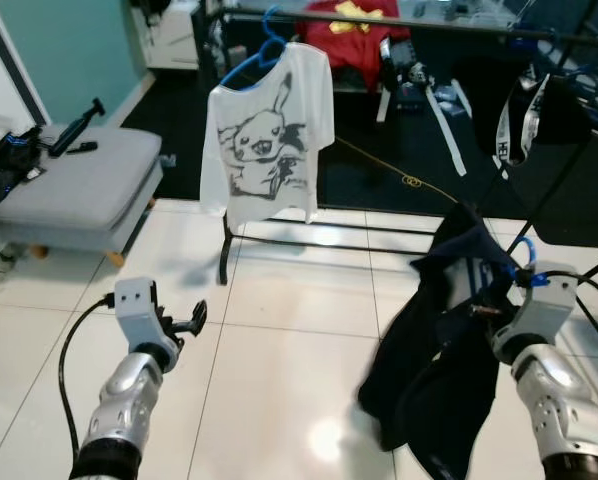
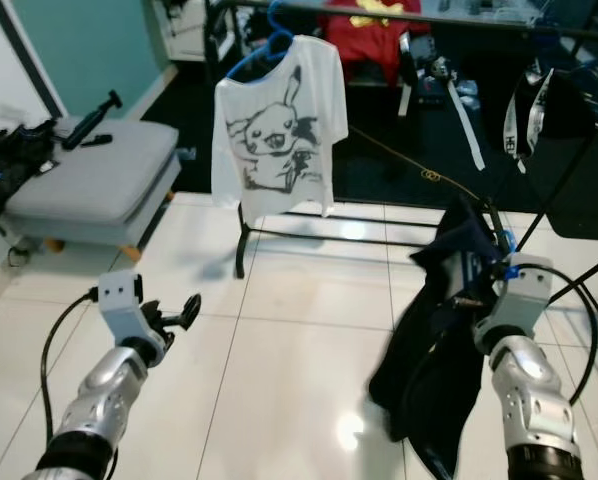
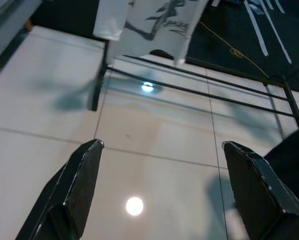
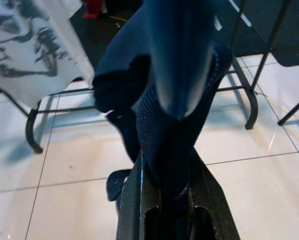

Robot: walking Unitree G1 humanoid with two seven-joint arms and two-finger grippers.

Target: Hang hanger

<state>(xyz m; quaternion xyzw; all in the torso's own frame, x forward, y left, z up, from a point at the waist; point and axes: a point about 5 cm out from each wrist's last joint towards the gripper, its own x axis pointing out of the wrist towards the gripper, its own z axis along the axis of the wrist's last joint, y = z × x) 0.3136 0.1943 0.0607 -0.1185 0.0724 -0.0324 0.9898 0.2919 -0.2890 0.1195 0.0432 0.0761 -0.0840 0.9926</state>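
Before you stood a black clothes rack (image 1: 279, 236) on pale floor tiles (image 1: 279, 380), with a white T-shirt (image 1: 266, 130) printed with a cartoon figure hanging from a blue hanger (image 1: 262, 55) on its rail. Behind it hung a red garment (image 1: 351, 35) above dark flooring. To your left sat a grey cushioned stool (image 1: 79, 185) with black gear resting on it. Your left gripper (image 1: 191, 322) was low over the tiles, its fingers pointed toward the rack. Your right gripper (image 1: 494, 310) was lifted at your right, and a dark navy garment (image 1: 444, 340) draped from it down toward the floor, hiding its fingers.
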